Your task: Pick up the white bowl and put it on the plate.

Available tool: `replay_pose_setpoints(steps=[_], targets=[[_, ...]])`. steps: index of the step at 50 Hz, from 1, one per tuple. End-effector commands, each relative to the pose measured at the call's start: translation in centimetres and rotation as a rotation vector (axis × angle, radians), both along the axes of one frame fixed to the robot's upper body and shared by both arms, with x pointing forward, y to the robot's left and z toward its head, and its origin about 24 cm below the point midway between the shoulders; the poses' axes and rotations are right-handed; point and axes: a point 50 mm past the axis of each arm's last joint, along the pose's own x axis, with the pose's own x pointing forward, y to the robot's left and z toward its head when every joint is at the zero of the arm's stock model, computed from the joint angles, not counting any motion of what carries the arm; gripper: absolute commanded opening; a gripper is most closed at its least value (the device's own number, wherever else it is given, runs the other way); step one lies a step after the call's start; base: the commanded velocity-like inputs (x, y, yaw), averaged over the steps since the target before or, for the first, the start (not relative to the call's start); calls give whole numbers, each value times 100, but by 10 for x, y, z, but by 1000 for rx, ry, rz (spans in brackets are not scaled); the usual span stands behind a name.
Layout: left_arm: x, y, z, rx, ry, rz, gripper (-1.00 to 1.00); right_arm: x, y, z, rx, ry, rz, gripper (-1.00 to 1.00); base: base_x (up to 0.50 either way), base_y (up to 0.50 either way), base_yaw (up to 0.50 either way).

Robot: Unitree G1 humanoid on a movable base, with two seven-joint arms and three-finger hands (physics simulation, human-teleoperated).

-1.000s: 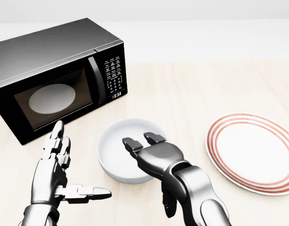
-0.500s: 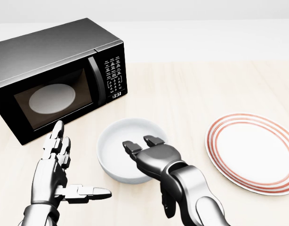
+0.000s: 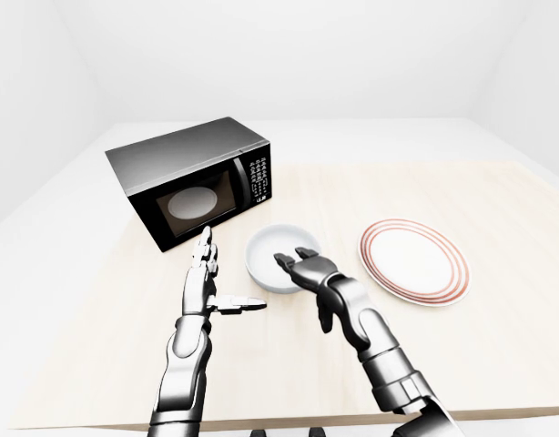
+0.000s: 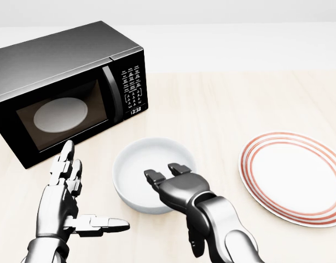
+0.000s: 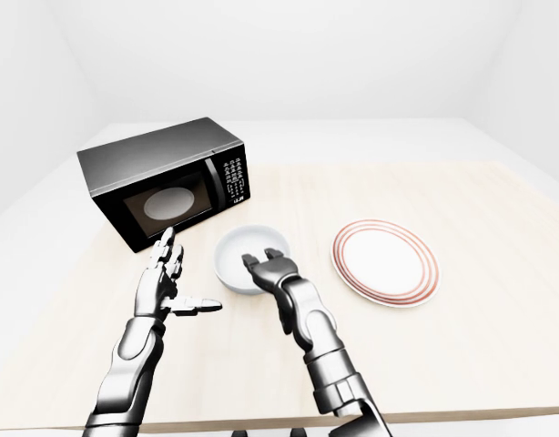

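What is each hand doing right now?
Left hand: open, holding nothing.
Right hand: open, fingers over the round white bowl's near rim, not closed.

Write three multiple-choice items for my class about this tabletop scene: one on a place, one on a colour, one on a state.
1. In the head view, where does the plate lie relative to the white bowl?
A. right
B. left
C. inside it

2. What colour are the plate's rim rings?
A. blue
B. red
C. green

3. How is the left hand?
A. closed on the bowl
B. inside the microwave
C. open, holding nothing

Answers: 1 A, the plate sits at the view's right; 2 B, red rings circle its rim; 3 C, its fingers are spread beside the bowl.
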Motion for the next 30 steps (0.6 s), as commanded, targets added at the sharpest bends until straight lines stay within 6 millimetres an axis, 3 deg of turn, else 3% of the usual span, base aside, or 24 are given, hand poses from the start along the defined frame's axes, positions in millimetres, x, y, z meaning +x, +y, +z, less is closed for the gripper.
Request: replay_pose_setpoints(steps=[1,17,19,20,21,30], targets=[[0,0,0,0,0,0,100,0,0,-5,-5,9,-1,100,0,0,0],[0,0,0,0,0,0,100,2,-2,-7,-4,14,-7,100,0,0,0],[0,0,0,0,0,0,100,2,-1,-7,3,13,-8,10,0,0,0],[0,0,0,0,0,0,100,2,-1,-7,4,13,-8,-62,0,0,0],[0,0,0,0,0,0,100,1,-1,-8,4,12,-8,-100,0,0,0],[0,0,0,0,0,0,100,0,0,-8,8,14,-6,-100,0,0,0]])
